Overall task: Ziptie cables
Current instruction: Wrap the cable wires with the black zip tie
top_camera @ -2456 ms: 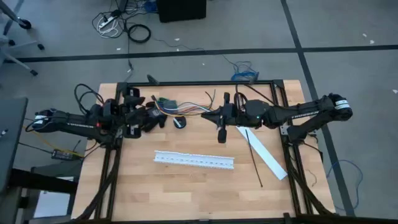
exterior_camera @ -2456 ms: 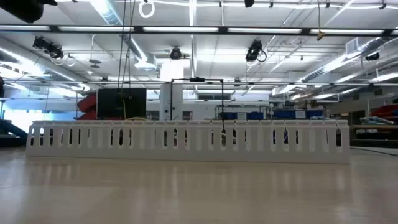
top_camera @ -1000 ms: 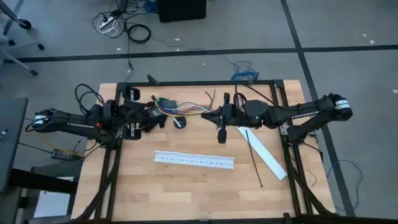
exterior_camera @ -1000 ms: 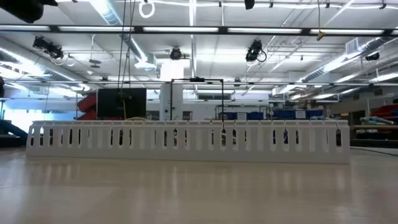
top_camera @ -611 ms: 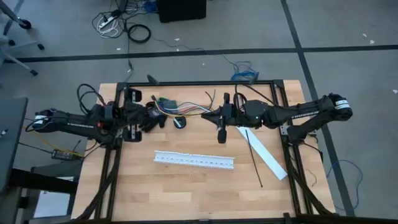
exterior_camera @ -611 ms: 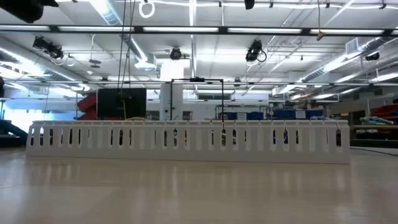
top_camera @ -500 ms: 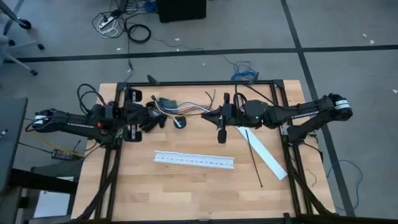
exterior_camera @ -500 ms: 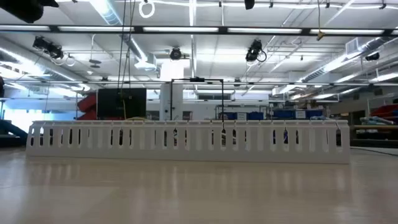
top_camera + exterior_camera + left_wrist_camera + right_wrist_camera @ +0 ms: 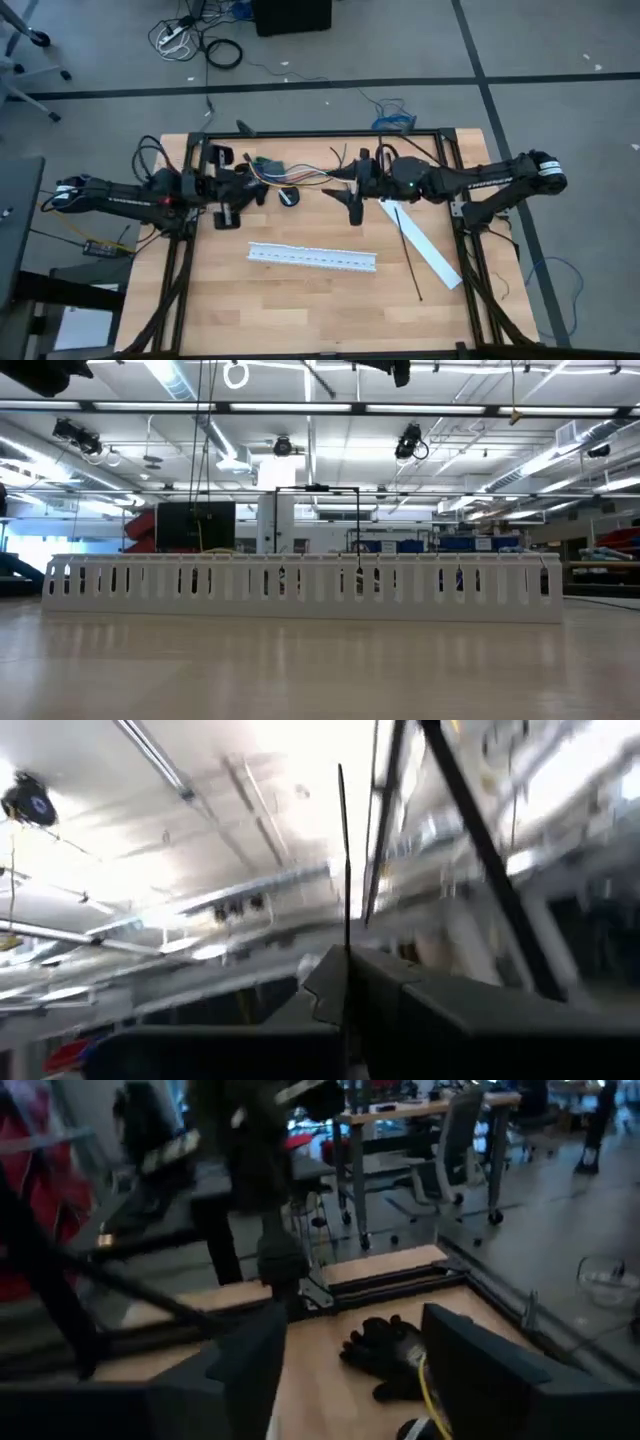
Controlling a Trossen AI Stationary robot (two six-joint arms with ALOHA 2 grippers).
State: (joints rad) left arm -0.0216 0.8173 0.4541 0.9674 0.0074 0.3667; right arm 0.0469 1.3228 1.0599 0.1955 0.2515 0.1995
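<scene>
The cables (image 9: 292,178), a loose bunch of coloured wires, lie on the table's far middle between my two grippers. My right gripper (image 9: 345,188) stands open at their right ends, with only table between its fingers (image 9: 350,1340). At their left end my left gripper (image 9: 243,190) is shut, and its wrist view looks up at the ceiling (image 9: 345,955). The ziptie (image 9: 408,255), a thin black strap, lies on the table at the right, across a flat white strip. My left gripper has a thin, straight black strand (image 9: 342,860) pinched between its shut fingers. The strand stands out past the fingertips. Whether it is a wire or a strap, I cannot tell.
A long white slotted channel (image 9: 312,258) lies across the table's middle and fills the low view (image 9: 300,588). A small black clip (image 9: 288,197) sits by the cables. A flat white strip (image 9: 425,248) lies at the right. A black glove-like thing (image 9: 385,1355) lies ahead of the right gripper.
My right gripper has opened at the cables' right ends and stayed about where it was. My left gripper has gone a little toward the table's right edge, closer to the cables. The cables, ziptie and channel lie as before.
</scene>
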